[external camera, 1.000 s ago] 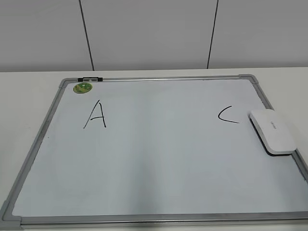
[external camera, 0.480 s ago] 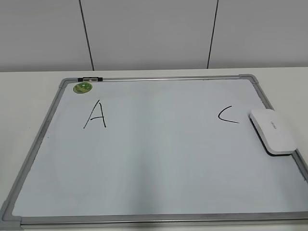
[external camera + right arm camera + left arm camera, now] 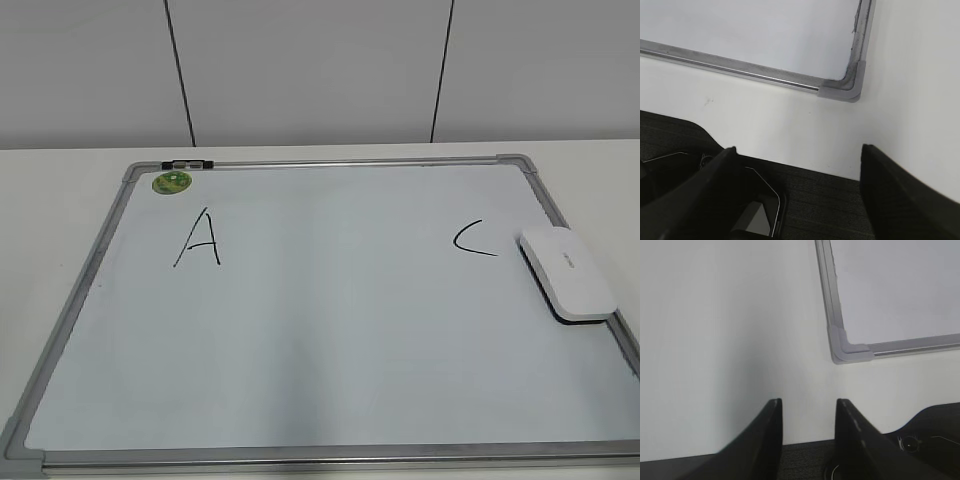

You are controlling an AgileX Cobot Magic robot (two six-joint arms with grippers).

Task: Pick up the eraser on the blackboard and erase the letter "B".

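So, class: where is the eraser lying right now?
In the exterior view the eraser lies on the whiteboard at its right edge, just right of the C.

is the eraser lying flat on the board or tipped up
Flat. The eraser rests white top up, dark underside down, on the whiteboard by its right frame, just right of the C.

Right gripper (image 3: 797, 170) with jaws spread wide, empty, above white table (image 3: 910, 90), whiteboard (image 3: 842, 90) corner beyond
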